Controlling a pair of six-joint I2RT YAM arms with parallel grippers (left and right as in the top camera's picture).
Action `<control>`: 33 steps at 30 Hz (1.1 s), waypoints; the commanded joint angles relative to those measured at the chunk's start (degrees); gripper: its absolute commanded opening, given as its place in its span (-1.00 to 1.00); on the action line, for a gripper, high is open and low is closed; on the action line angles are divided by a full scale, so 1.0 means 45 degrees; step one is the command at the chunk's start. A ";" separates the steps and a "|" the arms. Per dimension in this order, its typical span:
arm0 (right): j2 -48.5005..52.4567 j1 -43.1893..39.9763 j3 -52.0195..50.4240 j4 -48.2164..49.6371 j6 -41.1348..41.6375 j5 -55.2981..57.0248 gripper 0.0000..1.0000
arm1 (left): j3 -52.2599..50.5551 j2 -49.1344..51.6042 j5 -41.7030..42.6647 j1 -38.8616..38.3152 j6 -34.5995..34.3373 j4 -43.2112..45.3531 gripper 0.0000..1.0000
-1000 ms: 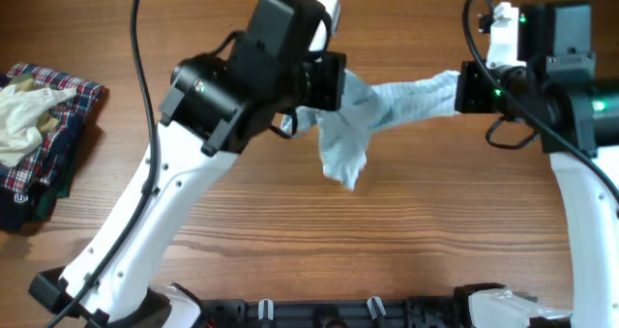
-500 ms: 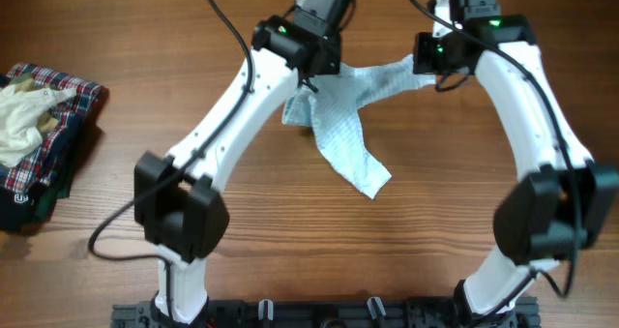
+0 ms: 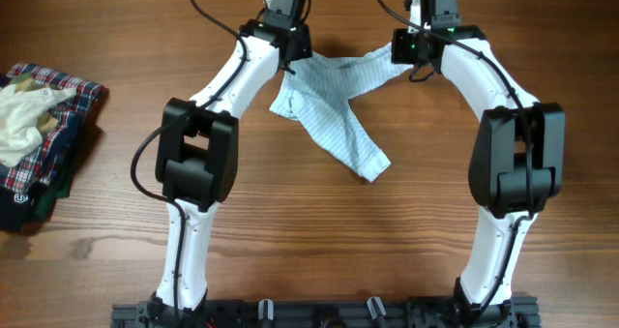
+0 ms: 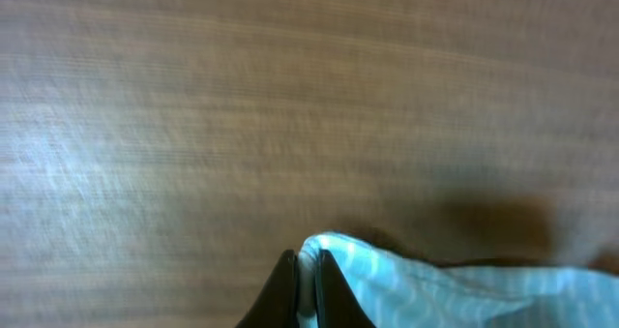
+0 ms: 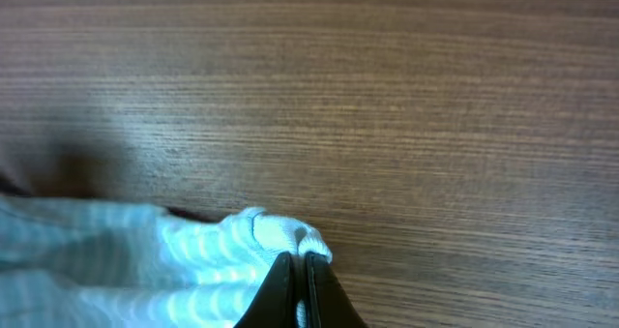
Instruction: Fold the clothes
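Observation:
A light blue striped garment (image 3: 334,105) hangs stretched between my two grippers at the far middle of the table, its lower part trailing onto the wood toward the centre. My left gripper (image 3: 287,59) is shut on the garment's left top corner; the left wrist view shows the fingers (image 4: 306,280) pinching the blue cloth (image 4: 435,284). My right gripper (image 3: 401,49) is shut on the right top corner; the right wrist view shows the fingers (image 5: 299,280) pinching a white-edged fold of the cloth (image 5: 193,260).
A pile of clothes (image 3: 39,139) lies at the left edge: a plaid shirt with a cream piece on top. The wooden table (image 3: 309,241) runs under both arms. The arm bases stand at the near edge.
Both arms have swung out to the far side of the table, carrying the garment with them. The cloth has spread wider between the grippers and its tail now lies on the wood.

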 commanded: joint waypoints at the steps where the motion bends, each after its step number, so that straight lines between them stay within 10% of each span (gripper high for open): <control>1: 0.0447 0.0068 0.0044 -0.0053 -0.0053 -0.0175 -0.91 | 0.0015 0.0340 0.0034 0.0418 0.0160 0.0495 -0.92; 5: 0.0486 0.0063 0.0044 -0.0253 -0.0053 0.0359 -0.67 | 0.0015 0.0631 0.0374 0.0495 0.0704 0.0763 -0.80; 10: 0.0486 0.0063 0.0044 0.0097 -0.0068 0.0491 0.72 | 0.0015 0.0661 0.1180 0.0568 0.1889 0.2001 0.82; 14: -0.0797 0.0083 0.0155 -0.0029 -0.0379 0.0733 0.93 | 0.0427 -0.0466 0.1661 0.0869 0.2832 0.2050 0.99; 18: -0.2662 0.0199 0.0155 -0.3866 0.0228 -0.0510 0.60 | 0.0427 -0.2171 0.1651 0.0913 0.2773 -0.1569 0.85; 19: -0.2798 0.0199 0.0155 -0.4770 0.0282 -0.1229 0.21 | 0.0427 -0.2220 0.1651 0.0913 0.2773 -0.2686 0.31; 20: -0.2822 0.0209 0.0151 -0.6042 0.0282 -0.2312 -0.81 | 0.0427 -0.2215 0.1651 0.0947 0.2773 -0.3687 -0.89; 23: -0.2793 0.0340 -0.0461 -0.7480 0.0267 -0.2637 -0.91 | 0.0423 -0.2215 0.1656 0.1107 0.2720 -0.5183 -0.92; 26: -0.2798 0.0719 -0.2370 -0.6674 0.0282 -0.2647 -0.92 | 0.0423 -0.2215 0.1651 0.1481 0.2098 -0.5819 -0.49; 33: -0.2793 0.1821 -0.5668 -0.3419 0.0248 -0.2681 -0.91 | 0.0369 -0.2215 0.1656 0.1962 0.1719 -0.6052 -0.88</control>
